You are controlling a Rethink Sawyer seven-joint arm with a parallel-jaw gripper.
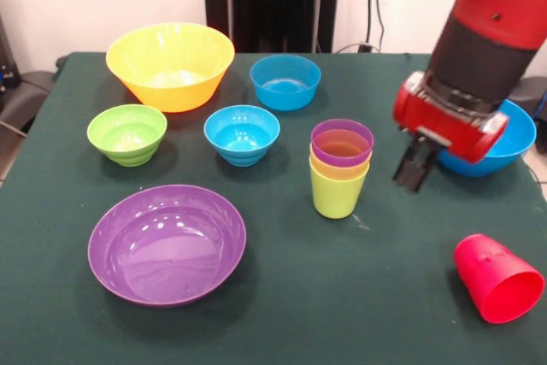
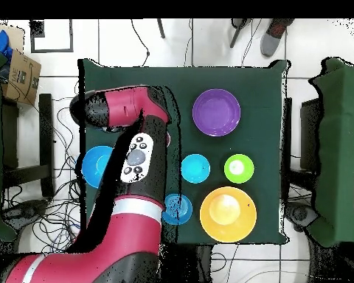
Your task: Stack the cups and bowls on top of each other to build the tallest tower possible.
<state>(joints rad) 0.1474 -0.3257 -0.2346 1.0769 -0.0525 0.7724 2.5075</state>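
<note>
The tower [image 1: 340, 168] stands mid-table: lime green cup lowest, yellow cup in it, purple cup on top. The red cup [image 1: 496, 278] lies on its side at the front right, mouth toward the camera. My gripper [image 1: 416, 168] hangs just right of the tower, in front of the large blue bowl [image 1: 515, 138], its fingers close together and empty. The yellow-orange bowl [image 1: 171, 64], two small blue bowls [image 1: 285, 81] [image 1: 242, 134], the green bowl [image 1: 126, 133] and the wide purple bowl [image 1: 167, 244] stand apart on the left half. In the overhead view the arm [image 2: 132, 158] hides the tower and the red cup.
The green cloth table [image 1: 385, 297] shows its edges on all sides in the overhead view [image 2: 268, 88]. In that view the purple bowl [image 2: 216, 112], the yellow-orange bowl [image 2: 228, 214] and the large blue bowl [image 2: 97, 163] show. Chairs and a cardboard box [image 2: 18, 74] stand around the table.
</note>
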